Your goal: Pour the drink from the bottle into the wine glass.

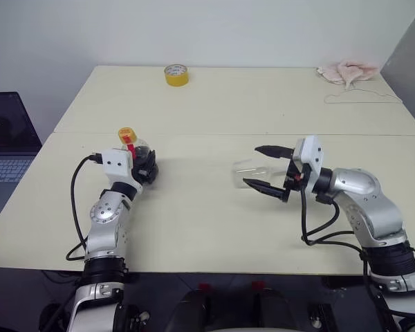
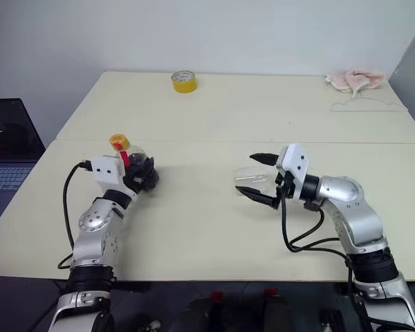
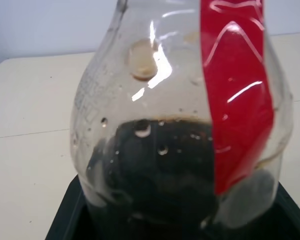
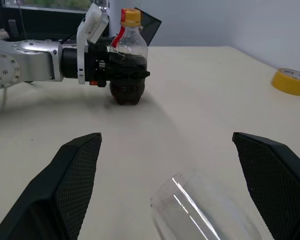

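Bottle (image 4: pixel 127 57) upright, cap up

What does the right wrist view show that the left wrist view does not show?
Right wrist view: the left gripper closed around the standing bottle, the yellow cap, the tape roll, the wine glass and the open right gripper.
Left wrist view: drops on the bottle's inside wall, seen close.
Both: bottle, dark drink, red label, table.
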`<state>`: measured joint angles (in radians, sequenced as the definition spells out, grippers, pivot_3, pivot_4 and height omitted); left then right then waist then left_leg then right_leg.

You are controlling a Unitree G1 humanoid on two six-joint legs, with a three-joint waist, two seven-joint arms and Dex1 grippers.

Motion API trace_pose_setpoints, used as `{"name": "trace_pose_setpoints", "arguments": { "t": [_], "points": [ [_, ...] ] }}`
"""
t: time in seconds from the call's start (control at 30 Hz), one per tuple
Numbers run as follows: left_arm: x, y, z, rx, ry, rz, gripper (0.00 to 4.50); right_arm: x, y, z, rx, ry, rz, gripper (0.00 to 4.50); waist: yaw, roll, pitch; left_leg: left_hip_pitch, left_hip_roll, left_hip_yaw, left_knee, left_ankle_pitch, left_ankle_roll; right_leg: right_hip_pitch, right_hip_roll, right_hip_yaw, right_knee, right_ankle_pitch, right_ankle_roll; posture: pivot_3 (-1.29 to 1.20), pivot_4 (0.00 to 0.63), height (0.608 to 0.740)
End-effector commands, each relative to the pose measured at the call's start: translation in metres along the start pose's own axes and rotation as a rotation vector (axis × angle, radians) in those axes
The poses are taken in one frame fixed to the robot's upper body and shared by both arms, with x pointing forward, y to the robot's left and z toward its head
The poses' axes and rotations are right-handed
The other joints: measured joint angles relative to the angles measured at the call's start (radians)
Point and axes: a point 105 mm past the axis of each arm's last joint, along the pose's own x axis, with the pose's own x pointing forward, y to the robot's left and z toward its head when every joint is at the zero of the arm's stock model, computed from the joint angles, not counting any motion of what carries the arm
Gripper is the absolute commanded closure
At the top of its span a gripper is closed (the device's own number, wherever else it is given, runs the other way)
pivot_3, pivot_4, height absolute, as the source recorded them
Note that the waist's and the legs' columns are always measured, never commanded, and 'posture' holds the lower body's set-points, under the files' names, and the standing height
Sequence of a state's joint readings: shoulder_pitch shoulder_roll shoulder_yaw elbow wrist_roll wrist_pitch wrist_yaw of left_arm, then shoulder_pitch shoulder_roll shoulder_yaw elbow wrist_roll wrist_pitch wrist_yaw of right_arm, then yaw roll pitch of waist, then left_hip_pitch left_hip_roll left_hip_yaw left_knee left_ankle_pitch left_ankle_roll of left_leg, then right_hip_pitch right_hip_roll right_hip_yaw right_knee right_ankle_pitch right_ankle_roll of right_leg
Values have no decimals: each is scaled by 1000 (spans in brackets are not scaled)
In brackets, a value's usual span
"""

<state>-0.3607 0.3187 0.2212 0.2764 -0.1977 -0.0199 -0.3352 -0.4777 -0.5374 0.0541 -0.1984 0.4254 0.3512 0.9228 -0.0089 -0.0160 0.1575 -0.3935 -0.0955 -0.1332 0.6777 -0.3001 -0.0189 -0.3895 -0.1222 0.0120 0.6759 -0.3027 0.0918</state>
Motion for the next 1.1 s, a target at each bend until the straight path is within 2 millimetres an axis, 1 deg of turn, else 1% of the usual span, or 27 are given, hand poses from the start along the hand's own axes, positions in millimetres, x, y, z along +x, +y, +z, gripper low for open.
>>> {"name": "trace_pose_setpoints", "arguments": {
  "t": [0.03,0.07,0.1,0.13,0.23,0.3,0.4,0.47,0.63,0.77,0.87,1.1],
  "points": [
    [10,-31,19,9,-47,-93,2327,6,-4,40,-39,-98,2,0,0,0,0,0,0,0,0,0,0,0,0,0,0,0,0,0,150,740],
    [16,-48,24,4,-46,-133,2336,11,-6,46,-51,-94,-16,0,2,0,0,0,0,0,0,0,0,0,0,0,0,0,0,0,150,740],
    [19,-59,27,1,-43,-158,2366,15,-8,50,-59,-90,-31,0,7,0,0,-1,-1,0,1,0,0,0,-1,0,0,0,0,0,150,740],
    [21,-66,30,-3,-45,-172,2393,19,-11,52,-61,-81,-54,0,10,0,0,-2,-1,-1,2,0,0,0,-1,-1,0,0,0,0,150,740],
    [19,-96,40,-10,-60,-241,2434,31,-22,54,-73,-41,-170,0,8,-2,0,-4,-1,-2,3,0,0,-1,-1,-2,0,0,0,0,150,740],
    [18,-108,43,-1,-61,-269,2434,37,-24,53,-72,-7,-206,0,1,-2,0,-5,-1,-2,2,0,0,-3,-1,-2,0,0,0,0,150,740],
    [21,-125,49,2,-75,-278,2435,50,-20,55,-53,6,-225,0,-16,-1,0,-6,0,0,1,0,0,-7,-1,0,3,0,0,0,150,740],
    [22,-135,52,5,-84,-290,2451,56,-19,50,-33,39,-240,0,-23,-1,0,-6,0,0,1,0,0,-8,0,0,4,0,0,0,150,740],
    [20,-153,55,41,-101,-335,2452,63,-14,47,29,51,-227,0,-23,-1,0,-7,-1,1,1,0,0,-9,-1,1,4,0,0,0,150,740],
    [19,-157,53,90,-100,-345,2455,68,-11,52,45,36,-222,0,-23,-1,0,-7,0,1,1,0,0,-10,0,2,4,0,0,0,150,740],
    [19,-159,53,73,-100,-352,2524,71,-9,51,59,37,-217,0,-23,-1,0,-7,-1,2,1,0,0,-11,0,2,4,0,0,0,150,740],
    [17,-163,52,70,-97,-365,2525,76,-9,53,91,20,-216,0,-24,-1,0,-8,-1,2,1,0,0,-11,0,2,5,0,0,0,150,740]
  ]
}}
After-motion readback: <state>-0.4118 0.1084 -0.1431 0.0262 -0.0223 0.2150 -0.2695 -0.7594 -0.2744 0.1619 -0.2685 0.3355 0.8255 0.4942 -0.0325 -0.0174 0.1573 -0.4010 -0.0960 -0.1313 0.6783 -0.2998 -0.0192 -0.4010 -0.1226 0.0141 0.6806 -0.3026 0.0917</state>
